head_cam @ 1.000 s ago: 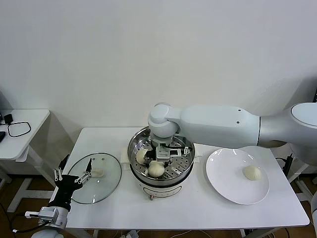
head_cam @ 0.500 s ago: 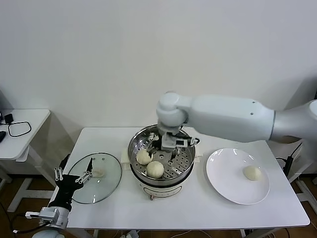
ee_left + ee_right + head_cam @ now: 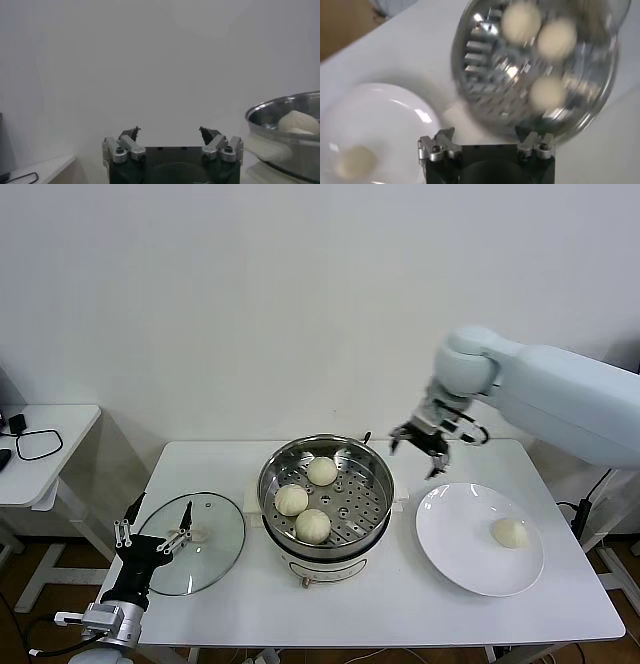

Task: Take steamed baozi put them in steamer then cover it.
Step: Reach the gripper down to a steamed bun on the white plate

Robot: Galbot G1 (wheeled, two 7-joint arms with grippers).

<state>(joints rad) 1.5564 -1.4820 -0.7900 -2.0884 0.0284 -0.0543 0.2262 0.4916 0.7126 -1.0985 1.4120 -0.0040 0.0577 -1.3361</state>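
Three steamed baozi (image 3: 311, 498) sit in steamer (image 3: 375, 514) | fourth on plate (image 3: 455, 559) | right pincer (image 3: 428, 440) released, empty, between steamer and plate | left pincer (image 3: 157, 535) released, over cover (image 3: 222, 556) | next: grasp fourth baozi (image 3: 510, 532).

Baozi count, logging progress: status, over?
Right claw open, empty, above table between steamer and plate. Left claw open, parked by lid. Three baozi in steamer, one on plate. Nothing blocking.
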